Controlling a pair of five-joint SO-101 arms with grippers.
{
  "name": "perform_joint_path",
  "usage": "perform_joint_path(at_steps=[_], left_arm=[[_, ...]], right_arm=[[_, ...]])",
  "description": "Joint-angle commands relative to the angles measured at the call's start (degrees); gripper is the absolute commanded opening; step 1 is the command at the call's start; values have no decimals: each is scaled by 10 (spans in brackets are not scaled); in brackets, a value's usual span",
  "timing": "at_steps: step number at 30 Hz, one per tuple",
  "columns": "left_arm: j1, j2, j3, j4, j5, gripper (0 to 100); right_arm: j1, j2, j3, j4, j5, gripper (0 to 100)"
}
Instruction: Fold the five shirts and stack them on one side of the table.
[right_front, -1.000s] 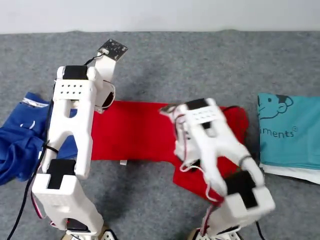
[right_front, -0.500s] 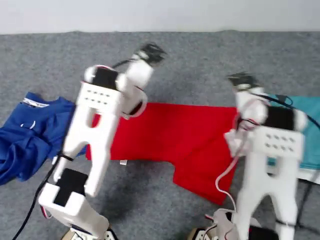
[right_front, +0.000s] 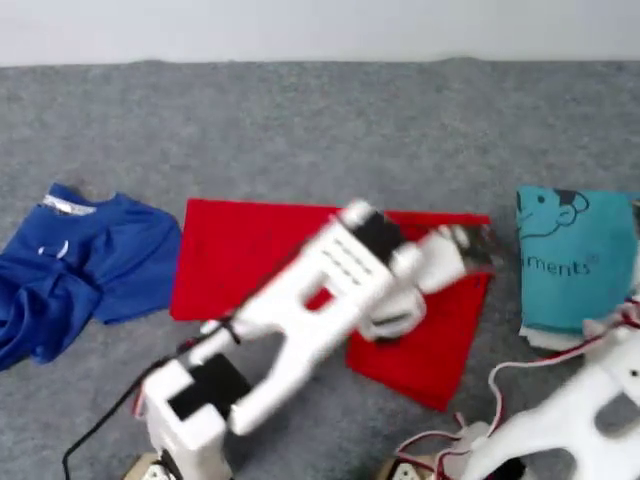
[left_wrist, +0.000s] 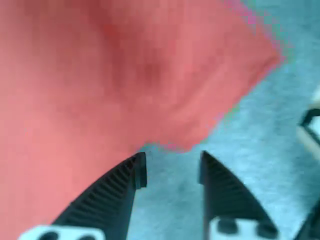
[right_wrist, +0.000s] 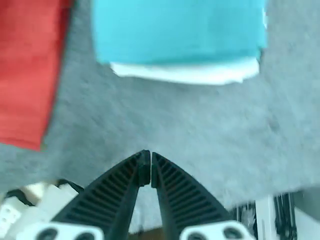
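**Table** (right_front: 320, 110): grey and cloth-covered. A wide bare strip runs along the far side, and there is more bare ground in front of the shirts.

**Red shirt** (right_front: 240, 265): the largest item, at the table's centre. It lies flat as a partly folded oblong, with a flap running out toward the near right. Judged to be the shirt in hand, its fold not yet finished.

**Blue shirt** (right_front: 80, 265): on the left side, rumpled and unfolded, just beside the red shirt's left edge. Judged to be awaiting its turn.

**Teal shirt** (right_front: 575, 260): on the right side, folded, resting on a folded white shirt (right_wrist: 185, 73) whose edge shows beneath it. Judged to be the stack, which makes the right the collecting side. A narrow grey gap separates it from the red shirt.

**Left arm** (right_front: 320, 290): stretched diagonally over the red shirt with its claw at the near edge by the flap.

**Right arm** (right_front: 580, 420): at the near right, standing clear of the shirts, probably to leave the working room free.

**Left claw** (left_wrist: 172, 165): jaws apart with nothing between them. One finger is over the cloth's edge and the gap is over bare table. The placement suggests the claw is about to take that edge.

**Right claw** (right_wrist: 148, 165): fingers together, holding nothing, above bare table in front of the stack.

**Clearance**: the edge by the left claw lies clear of the stack, so a grip there should not snag the teal edge. There is open room toward the centre and the near side.
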Motion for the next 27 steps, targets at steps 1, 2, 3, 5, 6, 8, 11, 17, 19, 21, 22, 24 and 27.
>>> perform_joint_path(at_steps=[1,2,3,5,6,8,11,17,19,21,22,24,27], left_arm=[[49,12,-19,-1,29,235],[58,20,-19,-2,30,239],[65,29,-19,-4,30,239],[76,47,-20,-17,29,239],[78,56,-20,-26,30,239],[79,74,-20,-46,30,239],[79,104,-20,-73,29,239],[82,156,-20,-91,30,237],[82,178,-20,-103,33,233],[81,194,-20,-114,36,198],[81,197,-22,-118,40,174],[82,200,-35,-117,40,127],[84,198,-47,-117,37,66]], right_arm=[[81,-15,-24,22,44,20],[100,-15,-24,22,54,20],[116,-15,-24,22,63,20],[145,-15,-24,22,81,20],[157,-15,-24,22,88,20],[177,-15,-24,22,98,20],[198,-15,-24,22,105,20],[220,-15,-24,22,105,20],[220,-15,-24,22,105,20],[220,-17,-24,22,105,20],[220,-18,-24,22,105,20],[220,-19,-24,22,105,20],[220,-18,-24,22,104,20]])
